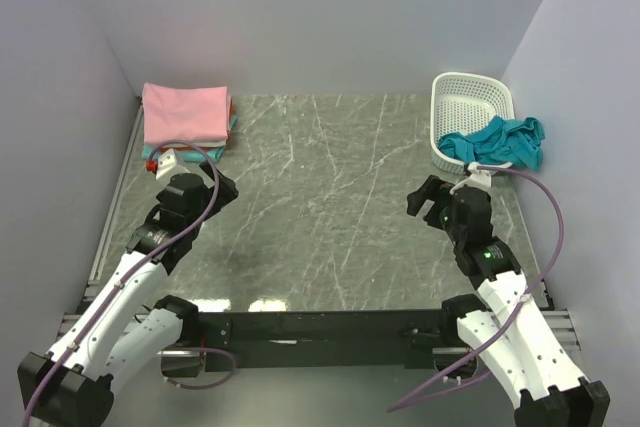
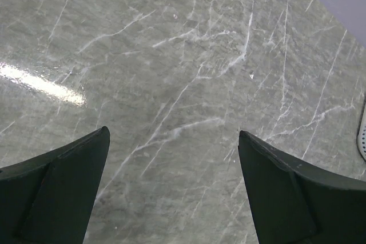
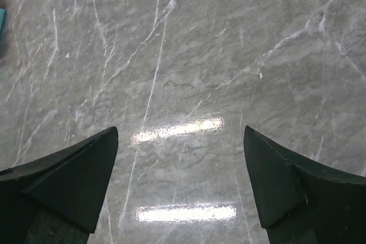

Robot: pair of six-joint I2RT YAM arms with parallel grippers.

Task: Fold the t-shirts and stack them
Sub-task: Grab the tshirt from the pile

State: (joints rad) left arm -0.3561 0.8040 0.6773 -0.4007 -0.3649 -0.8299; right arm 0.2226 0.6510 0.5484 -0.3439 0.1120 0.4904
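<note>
Left gripper (image 2: pixel 173 132), right gripper (image 3: pixel 180 130): jaws spread, empty. Between shirts, likely. Next: teal shirt (image 1: pixel 505 142), draped over basket (image 1: pixel 470 80) beyond right jaws, needs grabbing.

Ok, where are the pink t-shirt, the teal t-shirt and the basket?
pink t-shirt (image 1: pixel 185 112): top external view, middle of its folded top face.
teal t-shirt (image 1: pixel 500 142): top external view, bunched cloth over the basket's front rim.
basket (image 1: pixel 468 105): top external view, bare lattice inside.

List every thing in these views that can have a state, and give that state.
pink t-shirt: folded, topmost of its pile.
shirts beneath: folded, stacked.
teal-blue t-shirt: unfolded, crumpled, draped over the basket's rim.
basket: open side showing, shirt hanging out.
left gripper: open, holding nothing.
right gripper: open, holding nothing.
</note>
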